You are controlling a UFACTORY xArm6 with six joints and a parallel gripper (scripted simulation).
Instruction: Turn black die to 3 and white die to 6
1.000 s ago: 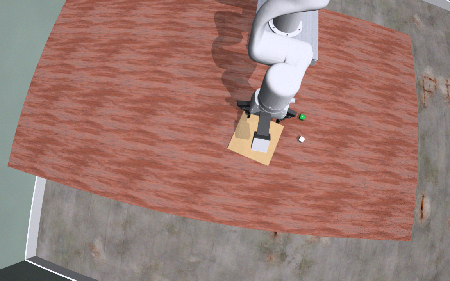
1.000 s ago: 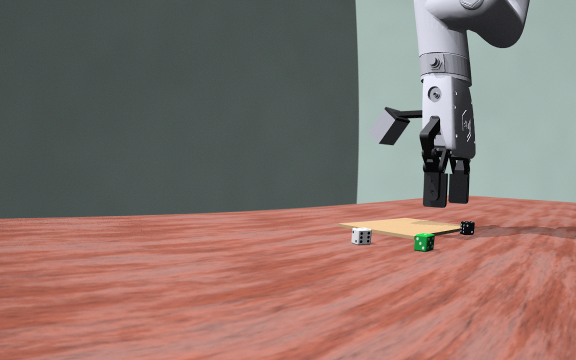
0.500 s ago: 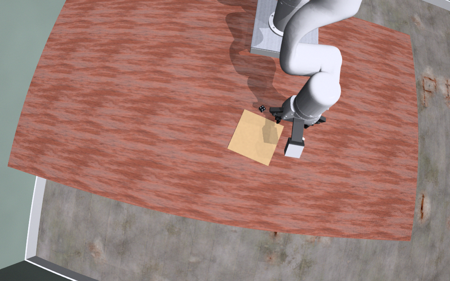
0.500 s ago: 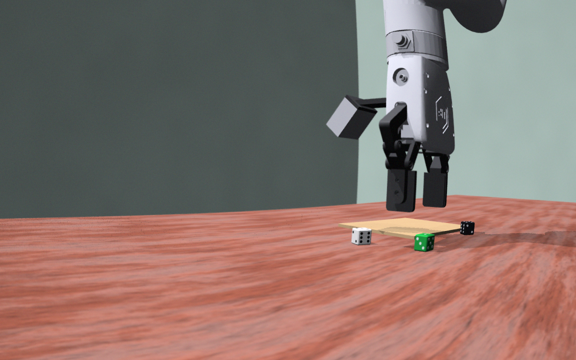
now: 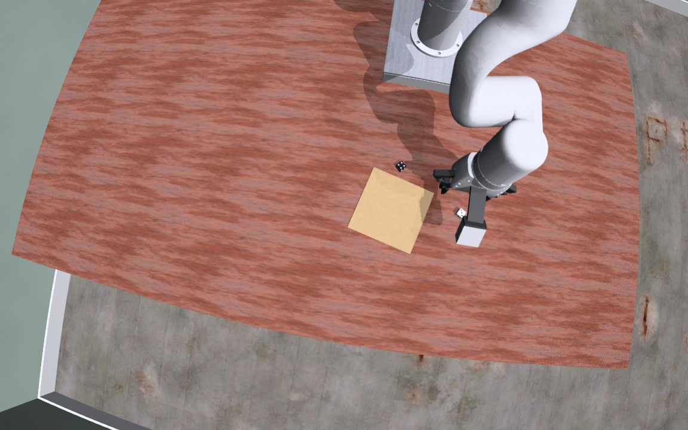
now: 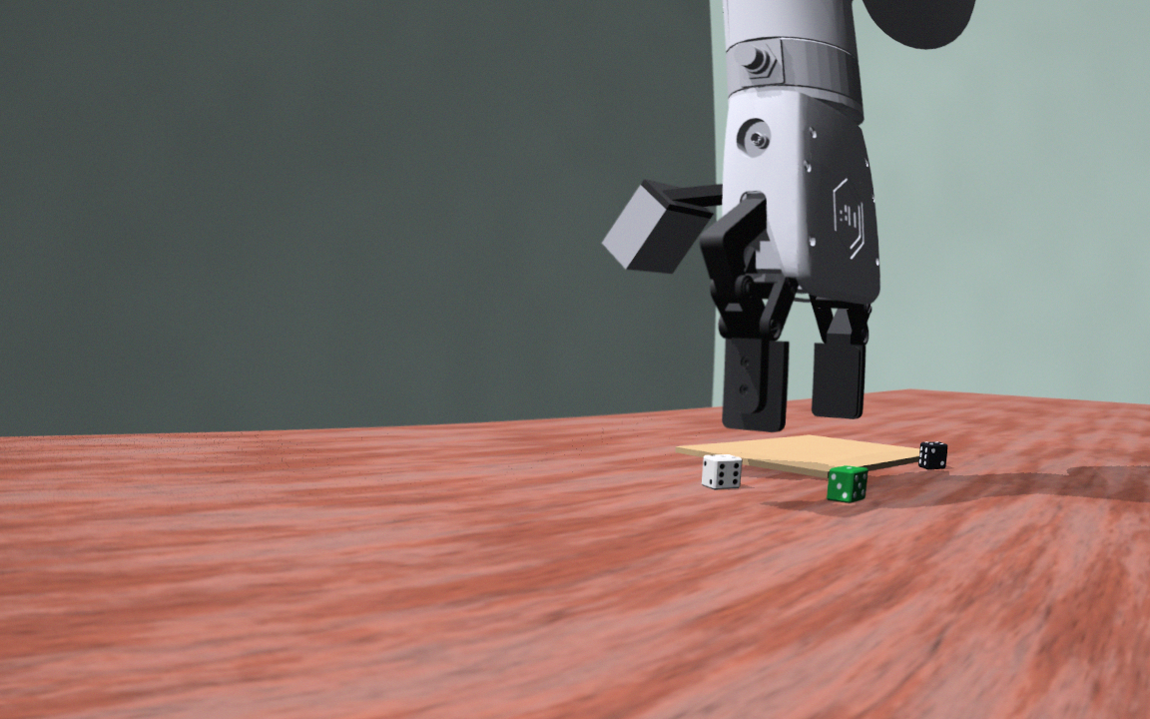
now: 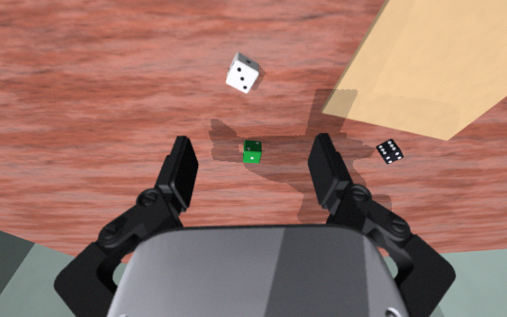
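Reddish table (image 5: 202, 176) (image 6: 382, 554) (image 7: 82, 110) with three dice, one mat (image 5: 389, 211) (image 6: 803, 451) (image 7: 447, 66)

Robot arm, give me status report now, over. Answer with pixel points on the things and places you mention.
End effector (image 5: 472, 194) (image 6: 796, 423) (image 7: 253, 149) open, holding nothing. Black die (image 5: 400, 166) (image 6: 932, 454) (image 7: 390, 151), white die (image 5: 460, 212) (image 6: 721, 470) (image 7: 242, 76) both off the mat (image 5: 390, 214) (image 6: 798, 451) (image 7: 447, 66). Green die (image 6: 847, 483) (image 7: 252, 151) below end effector.

In your top view, rust-red marks on the floor (image 5: 680, 184) between two and three o'clock read like "P" and "t". Your exterior view has a line emblem at two o'clock on the end effector (image 6: 798, 384) (image 7: 253, 169) (image 5: 475, 187), and six pips on one side of the white die (image 6: 721, 471) (image 7: 242, 76) (image 5: 460, 212) at four.
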